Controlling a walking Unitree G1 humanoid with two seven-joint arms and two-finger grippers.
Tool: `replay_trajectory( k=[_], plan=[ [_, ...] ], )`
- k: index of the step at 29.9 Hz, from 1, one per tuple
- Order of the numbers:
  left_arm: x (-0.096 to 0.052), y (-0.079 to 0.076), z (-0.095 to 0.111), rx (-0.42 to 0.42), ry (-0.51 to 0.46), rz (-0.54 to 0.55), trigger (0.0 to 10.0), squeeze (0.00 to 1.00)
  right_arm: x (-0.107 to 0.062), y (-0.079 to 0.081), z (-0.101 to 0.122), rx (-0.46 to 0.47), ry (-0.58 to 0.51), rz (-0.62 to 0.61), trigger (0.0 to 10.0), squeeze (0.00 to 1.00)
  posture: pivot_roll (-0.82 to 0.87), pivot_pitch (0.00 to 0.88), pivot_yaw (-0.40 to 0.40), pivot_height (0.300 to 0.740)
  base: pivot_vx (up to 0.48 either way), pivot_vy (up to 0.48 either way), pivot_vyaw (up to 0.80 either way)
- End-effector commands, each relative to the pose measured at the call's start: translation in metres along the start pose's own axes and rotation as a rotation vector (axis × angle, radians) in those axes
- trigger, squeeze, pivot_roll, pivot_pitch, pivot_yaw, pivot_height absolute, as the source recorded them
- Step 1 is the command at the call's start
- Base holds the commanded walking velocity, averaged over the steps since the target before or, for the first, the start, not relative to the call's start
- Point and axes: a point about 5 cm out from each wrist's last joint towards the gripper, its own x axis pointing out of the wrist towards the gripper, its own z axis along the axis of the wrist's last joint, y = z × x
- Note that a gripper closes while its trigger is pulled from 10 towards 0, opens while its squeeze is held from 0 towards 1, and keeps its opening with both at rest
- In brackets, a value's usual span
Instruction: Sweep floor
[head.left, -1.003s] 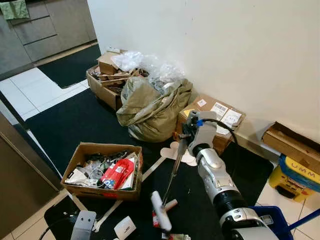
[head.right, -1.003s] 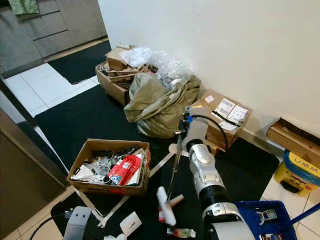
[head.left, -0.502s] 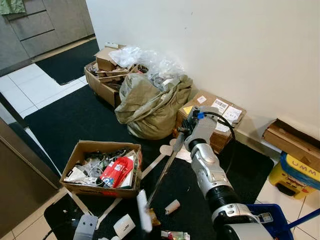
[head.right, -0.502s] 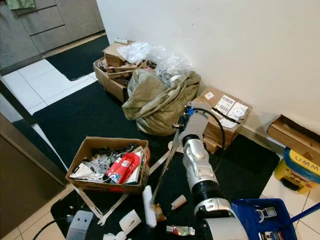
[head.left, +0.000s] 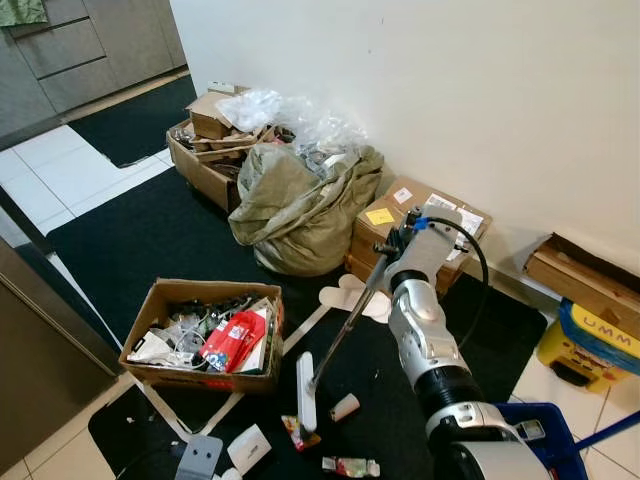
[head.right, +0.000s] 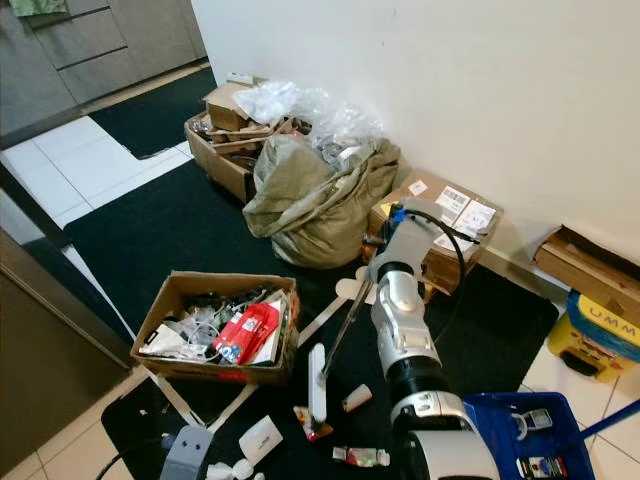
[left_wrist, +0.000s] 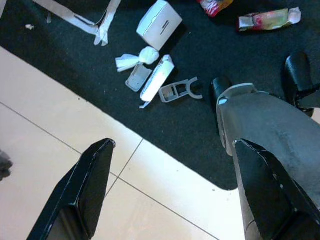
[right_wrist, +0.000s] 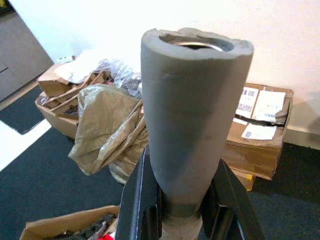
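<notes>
1. The right end effector (head.left: 378, 262) is clamped on the grey foam grip of the broom handle (right_wrist: 192, 120), its two black fingers (right_wrist: 136, 200) pressed against either side of the grip; the right arm reaches forward over the dark mat (head.left: 150, 240).
2. The handle slants down and to the robot's left to the white broom head (head.left: 306, 391), which lies on the mat just beside a small cylinder (head.left: 344, 407) and a red-and-yellow wrapper (head.left: 297, 432).
3. The left end effector (left_wrist: 170, 195) hangs low over the edge of the mat and the pale floor tiles (left_wrist: 60, 165), its fingers spread wide apart; a white box (left_wrist: 159, 21) and small plastic scraps lie beneath it.
4. An open cardboard box (head.left: 200, 335) of clutter sits left of the broom head; an olive sack (head.left: 300, 205) slumps against the wall (head.left: 450, 90).
</notes>
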Motion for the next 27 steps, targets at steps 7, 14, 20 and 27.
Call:
replay_trajectory(
  k=[7,14,20,27],
  plan=[
    [-0.001,-0.013,-0.009,0.024,0.039,-0.016,10.0,0.00,-0.002,-0.009,-0.008,-0.059,-0.032,-0.120,10.0,0.00,-0.03,0.206,0.064,0.740,0.000,0.000,0.00],
    [-0.006,0.007,-0.024,0.043,0.050,0.000,10.0,0.00,-0.010,-0.040,-0.030,-0.080,0.031,-0.295,10.0,0.00,0.00,0.231,0.068,0.740,0.000,0.000,0.00],
    [-0.016,0.046,-0.040,0.066,0.068,0.032,10.0,0.00,-0.017,-0.058,-0.042,-0.080,0.077,-0.386,10.0,0.00,0.01,0.225,0.077,0.740,0.000,0.000,0.00],
    [-0.019,0.056,-0.044,0.092,0.069,0.037,10.0,0.00,-0.020,-0.076,-0.043,-0.284,0.058,-0.413,10.0,0.00,0.00,0.205,0.080,0.740,0.000,0.000,0.00]
  ],
)
